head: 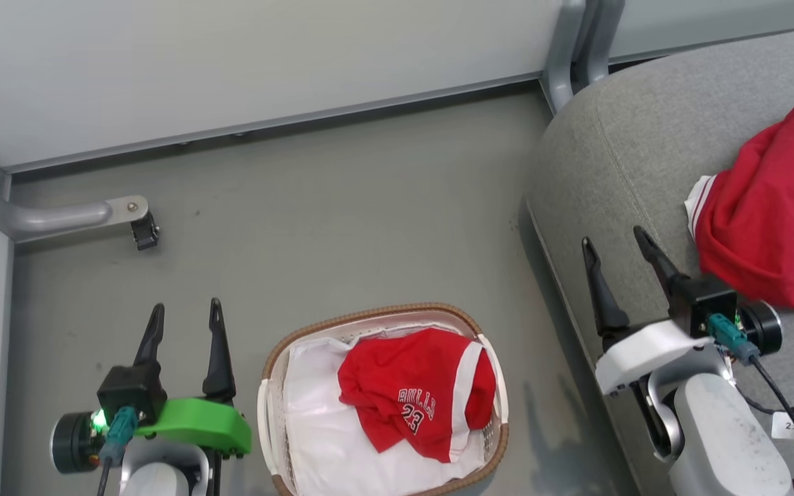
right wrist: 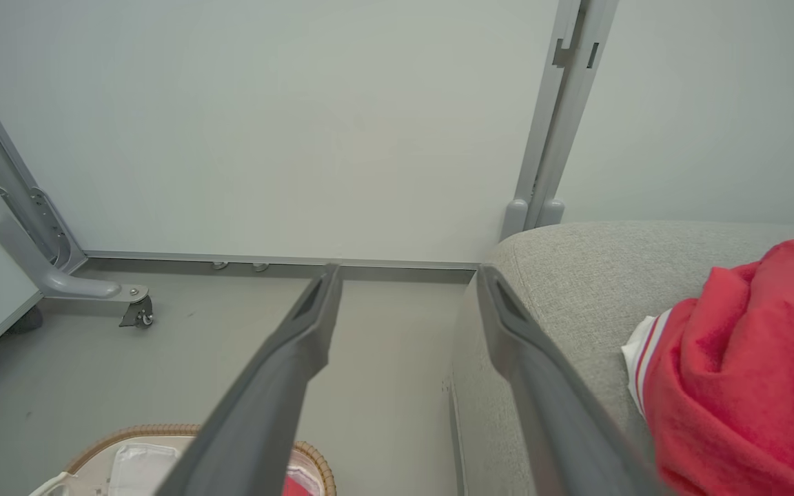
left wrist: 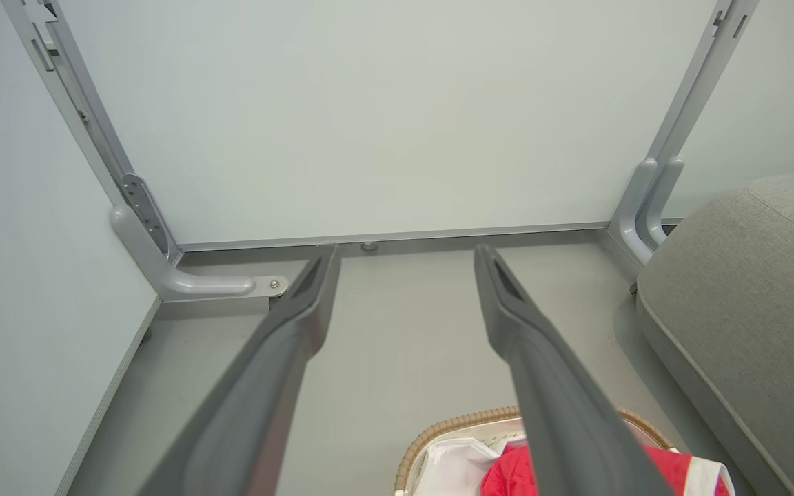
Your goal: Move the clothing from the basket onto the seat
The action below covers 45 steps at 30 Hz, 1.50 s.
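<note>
Grippers sit nearest me, one on each side of the basket [head: 369,313]. The left gripper [head: 187,306] hangs over bare floor [head: 342,220] just left of the basket, its two dark prongs spread apart with nothing between them. The right gripper [head: 612,238] hovers at the near left edge of the seat [head: 617,151], spread just as wide and also empty. One prong is over the cushion and the other is out past its edge, above the floor.

The basket stands on the floor between the two arms, closer to the left one. A white sheet [head: 314,413] lines it. On top of the sheet, towards the right half, lies a crumpled red jersey [head: 411,393] with white trim. Its "BULLS" lettering and the number 23 face up, and its right side is pressed against the basket wall.

Further right, a second red garment [head: 769,220] lies bunched on the seat, with white stripes along its hem. It is near the right gripper's wrist but clear of the prongs, and it runs off past what I can see.

Beyond all this the grey floor stretches to pale wall panels [head: 231,62]. A metal foot with a small caster [head: 143,233] sticks out at the far left. A grey post [head: 576,48] rises at the seat's far left corner.
</note>
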### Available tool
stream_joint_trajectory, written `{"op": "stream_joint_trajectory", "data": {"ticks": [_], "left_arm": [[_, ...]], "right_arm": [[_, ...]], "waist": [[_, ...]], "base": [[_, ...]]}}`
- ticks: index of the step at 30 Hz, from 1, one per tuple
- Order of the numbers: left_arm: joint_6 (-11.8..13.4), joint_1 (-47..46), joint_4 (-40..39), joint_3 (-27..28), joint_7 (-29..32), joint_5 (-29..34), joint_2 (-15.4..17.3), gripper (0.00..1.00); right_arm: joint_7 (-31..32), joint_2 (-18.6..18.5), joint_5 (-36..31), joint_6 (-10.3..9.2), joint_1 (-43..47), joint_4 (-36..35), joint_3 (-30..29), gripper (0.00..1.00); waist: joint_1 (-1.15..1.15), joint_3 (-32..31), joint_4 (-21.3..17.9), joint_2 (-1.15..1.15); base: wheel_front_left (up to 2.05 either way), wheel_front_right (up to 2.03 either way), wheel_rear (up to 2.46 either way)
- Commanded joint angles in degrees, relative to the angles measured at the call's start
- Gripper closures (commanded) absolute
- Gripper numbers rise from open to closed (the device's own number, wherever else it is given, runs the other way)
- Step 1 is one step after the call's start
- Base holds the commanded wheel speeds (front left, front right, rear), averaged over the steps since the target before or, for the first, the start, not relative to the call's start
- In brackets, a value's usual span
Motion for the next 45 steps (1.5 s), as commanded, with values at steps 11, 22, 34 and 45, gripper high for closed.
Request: {"op": "stream_joint_trajectory", "data": {"ticks": [11,22,34,45], "left_arm": [[0.1,5.2,0.1,-1.0,0.0,-1.8,0.1,0.00],[-0.5,0.1,2.3,-5.1,0.0,-2.7,0.1,0.00],[-2.1,-10.0,12.4,-11.2,0.0,-2.3,0.2,0.00],[-4.0,-19.1,23.7,-13.7,0.0,0.7,0.2,0.00]], "right_arm": [[-0.1,0.3,0.2,-0.08,4.6,0.8,0.4,0.00],[-0.1,0.3,1.2,-0.08,0.2,-1.6,1.5,0.00],[-0.1,-0.6,1.2,-0.08,-8.0,-7.0,6.0,0.00],[-0.1,0.2,2.2,-0.08,-13.5,-11.3,8.9,0.00]], "waist": [[0.00,-3.2,0.4,0.00],[0.00,3.3,-1.8,0.00],[0.00,15.7,-8.3,0.00],[0.00,25.6,-14.0,0.00]], "base": [[0.00,0.00,0.00],[0.00,0.00,0.00],[0.00,0.00,0.00],[0.00,0.00,0.00]]}}
